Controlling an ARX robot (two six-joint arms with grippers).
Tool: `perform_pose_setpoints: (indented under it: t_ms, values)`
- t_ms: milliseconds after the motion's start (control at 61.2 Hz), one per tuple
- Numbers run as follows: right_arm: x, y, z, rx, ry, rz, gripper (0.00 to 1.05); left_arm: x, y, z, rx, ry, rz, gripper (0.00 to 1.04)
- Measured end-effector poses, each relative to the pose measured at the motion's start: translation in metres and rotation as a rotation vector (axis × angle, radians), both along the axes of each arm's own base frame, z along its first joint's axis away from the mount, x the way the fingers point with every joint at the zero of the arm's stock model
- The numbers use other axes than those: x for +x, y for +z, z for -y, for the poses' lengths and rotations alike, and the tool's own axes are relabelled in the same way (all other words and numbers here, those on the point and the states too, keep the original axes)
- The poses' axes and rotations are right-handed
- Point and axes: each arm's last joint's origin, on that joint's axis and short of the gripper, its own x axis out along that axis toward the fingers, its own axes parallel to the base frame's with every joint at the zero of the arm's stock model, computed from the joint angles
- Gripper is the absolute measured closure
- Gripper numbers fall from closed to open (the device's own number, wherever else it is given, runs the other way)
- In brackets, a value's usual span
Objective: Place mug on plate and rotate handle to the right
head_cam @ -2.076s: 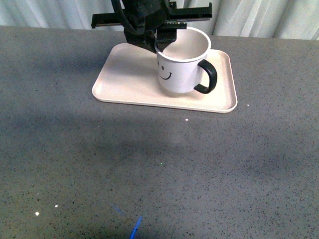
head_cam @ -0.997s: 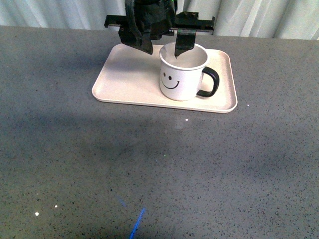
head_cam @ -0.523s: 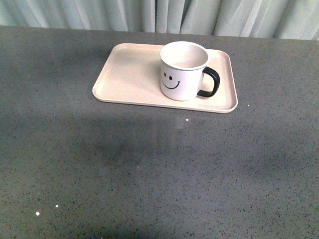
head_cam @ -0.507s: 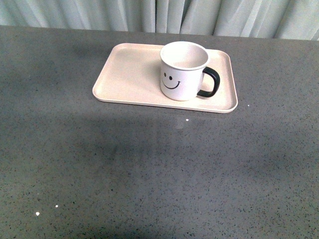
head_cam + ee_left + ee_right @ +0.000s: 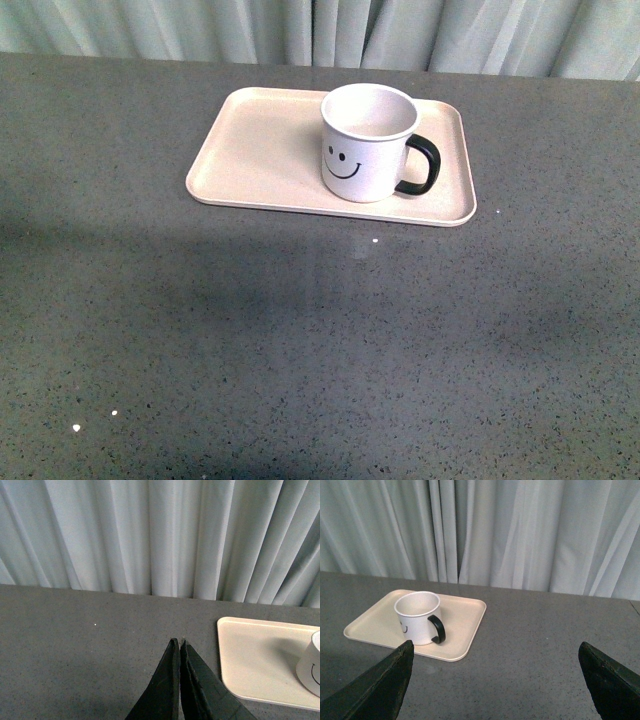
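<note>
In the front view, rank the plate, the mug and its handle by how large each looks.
1. plate, by far the widest.
2. mug, standing on it.
3. handle, smallest.
All sit together, so nearness hardly skews this.

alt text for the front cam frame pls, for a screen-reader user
A white mug with a black smiley face stands upright on the right part of a pale beige plate, its black handle pointing right. The plate sits on a dark grey speckled table with pale curtains behind. No arm or claw is in this view.
</note>
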Motion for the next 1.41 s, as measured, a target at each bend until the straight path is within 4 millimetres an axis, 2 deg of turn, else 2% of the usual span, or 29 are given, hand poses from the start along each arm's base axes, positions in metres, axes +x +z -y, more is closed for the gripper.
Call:
perform_pose_setpoints:
  t_ms: [229,360,474,1406]
  values:
    - [0.0,0.0,0.0,0.0,0.0,0.0,0.09,-0.019,-0.008,-0.014,0.001,0.013,-0.007,1.03]
    - [0.0,0.0,0.0,0.0,0.0,0.0,0.09,-0.027,-0.01,-0.014,0.001,0.003,-0.005,1.03]
    - [0.0,0.0,0.0,0.0,0.0,0.0,0.09,-0.035,-0.021,-0.015,0.001,0.005,-0.009,1.03]
    - [0.0,0.0,0.0,0.0,0.0,0.0,0.09,-0.065,-0.014,-0.015,0.001,0.005,0.016,1.03]
